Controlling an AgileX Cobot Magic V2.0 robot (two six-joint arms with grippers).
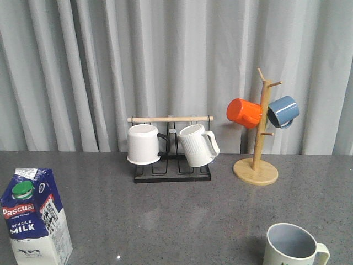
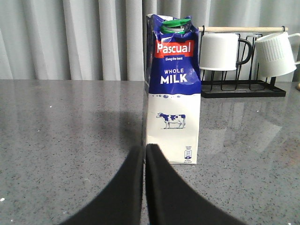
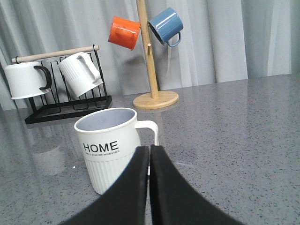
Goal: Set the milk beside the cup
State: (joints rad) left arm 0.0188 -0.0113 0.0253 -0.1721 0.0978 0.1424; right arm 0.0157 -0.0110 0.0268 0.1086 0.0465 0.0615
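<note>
The tall blue-and-white gable-top milk carton (image 2: 172, 89) stands upright on the grey tabletop (image 1: 165, 221), straight ahead of the clenched left end effector (image 2: 145, 154), well apart from the cream ribbed "HOME" cup (image 1: 292, 247).

One milk carton (image 1: 34, 221); five mugs: cream HOME cup (image 1: 293, 246), two white, one orange, one blue; two racks.
</note>
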